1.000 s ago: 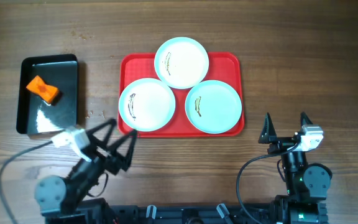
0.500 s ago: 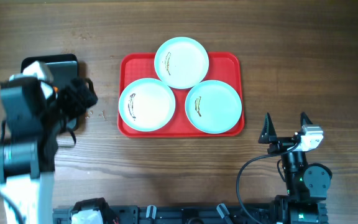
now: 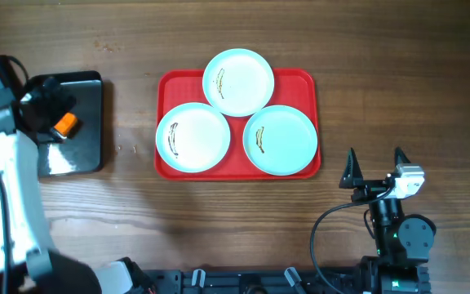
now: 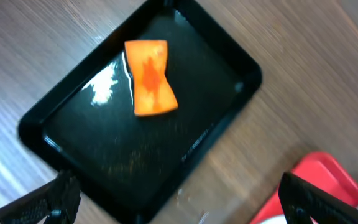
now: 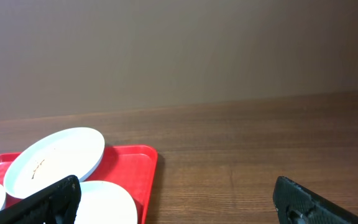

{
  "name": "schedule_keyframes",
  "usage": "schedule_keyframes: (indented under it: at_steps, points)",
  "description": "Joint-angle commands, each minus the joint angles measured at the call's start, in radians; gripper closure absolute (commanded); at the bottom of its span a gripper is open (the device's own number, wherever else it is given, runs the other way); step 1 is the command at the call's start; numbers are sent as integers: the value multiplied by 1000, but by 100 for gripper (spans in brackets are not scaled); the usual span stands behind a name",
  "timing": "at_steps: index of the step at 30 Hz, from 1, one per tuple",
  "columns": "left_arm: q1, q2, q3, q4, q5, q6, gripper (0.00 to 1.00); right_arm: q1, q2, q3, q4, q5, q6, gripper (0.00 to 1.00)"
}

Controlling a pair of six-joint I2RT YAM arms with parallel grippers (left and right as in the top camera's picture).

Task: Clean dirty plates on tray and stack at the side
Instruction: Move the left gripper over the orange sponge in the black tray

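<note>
Wooden table (image 3: pixel 398 65): tray (image 3: pixel 167 86) of plates (image 3: pixel 194 137) sits between left hand (image 4: pixel 178 190) and right hand (image 3: pixel 374 157), both spread wide.

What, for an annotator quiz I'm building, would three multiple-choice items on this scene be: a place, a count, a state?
1. How many plates sit on the red tray? A two; B three; C four.
2. Where does the orange sponge lie? A on the red tray; B in the black tray; C on a plate.
3. How is the right gripper? A open, empty; B shut on a plate; C shut on the sponge.
Key: 1 B, three round plates fill it; 2 B, it lies on the black floor; 3 A, jaws apart, nothing between.
</note>
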Motion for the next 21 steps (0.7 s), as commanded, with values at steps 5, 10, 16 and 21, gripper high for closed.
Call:
schedule_keyframes:
  at_steps: [5,10,16,21]
  points:
    - [41,156,21,122,-38,-10,0,-4,-5,-1,5,11,10,0]
    - [44,259,21,186,-68,-10,4,-4,-5,-1,5,11,10,0]
    - [44,378,21,238,-68,-29,34,-4,-5,-1,5,11,10,0]
    - [45,452,21,275,-72,-29,36,-4,-5,-1,5,11,10,0]
